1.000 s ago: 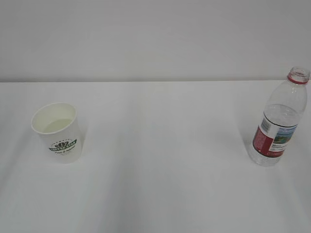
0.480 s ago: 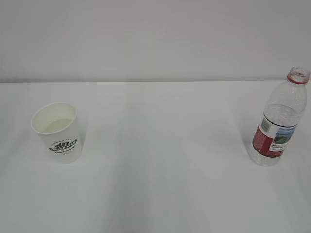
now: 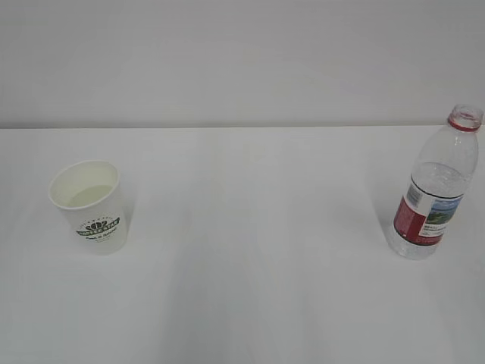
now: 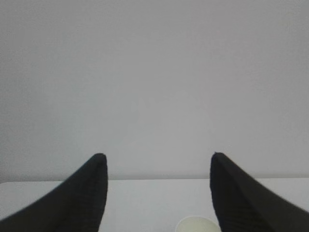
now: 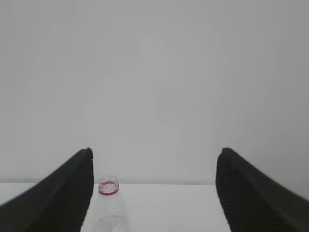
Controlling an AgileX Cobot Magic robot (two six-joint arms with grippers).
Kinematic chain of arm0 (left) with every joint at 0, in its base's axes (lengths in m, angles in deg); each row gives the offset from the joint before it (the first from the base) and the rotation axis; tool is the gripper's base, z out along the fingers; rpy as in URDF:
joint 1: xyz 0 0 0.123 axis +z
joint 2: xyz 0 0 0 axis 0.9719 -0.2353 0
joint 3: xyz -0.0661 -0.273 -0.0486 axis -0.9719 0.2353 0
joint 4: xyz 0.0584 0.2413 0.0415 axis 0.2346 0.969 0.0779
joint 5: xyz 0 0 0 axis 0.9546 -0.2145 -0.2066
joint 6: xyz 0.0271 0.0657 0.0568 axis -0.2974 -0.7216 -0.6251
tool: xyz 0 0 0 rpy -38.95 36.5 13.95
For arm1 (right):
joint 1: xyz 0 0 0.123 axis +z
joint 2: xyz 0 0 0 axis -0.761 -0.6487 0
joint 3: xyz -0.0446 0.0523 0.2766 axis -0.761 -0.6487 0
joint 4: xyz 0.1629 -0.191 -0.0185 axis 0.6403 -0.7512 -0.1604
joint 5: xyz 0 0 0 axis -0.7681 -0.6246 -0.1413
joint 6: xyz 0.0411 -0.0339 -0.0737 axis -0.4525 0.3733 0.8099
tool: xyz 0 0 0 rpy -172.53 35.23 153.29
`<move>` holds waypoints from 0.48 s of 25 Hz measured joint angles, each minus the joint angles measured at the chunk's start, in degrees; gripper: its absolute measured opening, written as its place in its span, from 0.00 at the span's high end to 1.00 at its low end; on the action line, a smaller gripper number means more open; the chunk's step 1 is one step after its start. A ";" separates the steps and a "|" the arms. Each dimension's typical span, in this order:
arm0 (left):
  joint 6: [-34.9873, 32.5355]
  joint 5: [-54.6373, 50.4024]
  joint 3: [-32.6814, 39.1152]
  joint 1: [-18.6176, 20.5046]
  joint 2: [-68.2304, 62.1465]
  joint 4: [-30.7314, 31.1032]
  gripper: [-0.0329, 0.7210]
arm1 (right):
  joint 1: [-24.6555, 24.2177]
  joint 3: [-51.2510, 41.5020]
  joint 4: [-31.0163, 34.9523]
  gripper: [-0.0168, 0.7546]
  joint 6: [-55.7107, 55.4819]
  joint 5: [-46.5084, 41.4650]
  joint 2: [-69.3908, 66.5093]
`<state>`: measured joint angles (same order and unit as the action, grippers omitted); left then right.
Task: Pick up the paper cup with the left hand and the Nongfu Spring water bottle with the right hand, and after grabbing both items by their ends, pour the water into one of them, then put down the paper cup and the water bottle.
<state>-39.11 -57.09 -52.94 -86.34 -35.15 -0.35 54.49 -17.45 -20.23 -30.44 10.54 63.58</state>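
Nothing moved since earlier. Paper cup (image 3: 90, 205) stood left, Nongfu Spring water bottle (image 3: 435, 191) far right. Left hand (image 4: 158, 164) and right hand (image 5: 154, 159) gaped empty, bases cropped.

Paper cup (image 3: 89, 205) left, water bottle (image 3: 434, 196) far right (both upright).

The right gripper (image 5: 154, 159) stood with jaws wide apart, nothing between them. The uncapped bottle (image 5: 109, 205) stood upright on the table (image 5: 164, 208) beyond, just beside the left finger (image 5: 67, 193).
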 joint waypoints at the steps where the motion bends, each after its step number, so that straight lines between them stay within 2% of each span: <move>1: 0.00 -0.92 0.00 0.00 0.70 -0.09 0.31 | 0.00 0.04 0.00 0.21 0.10 -0.70 0.28; 5: 0.00 -5.21 0.00 0.00 3.20 -0.54 0.32 | 0.00 0.84 0.00 0.21 0.10 -5.21 2.18; 12: 0.00 -9.61 0.00 0.00 5.18 -5.67 0.33 | 0.00 4.17 -1.91 0.21 0.10 -16.47 3.05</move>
<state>-39.11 -66.70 -52.94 -86.34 -29.96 -6.01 54.49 -13.28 -22.14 -30.34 -5.93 66.63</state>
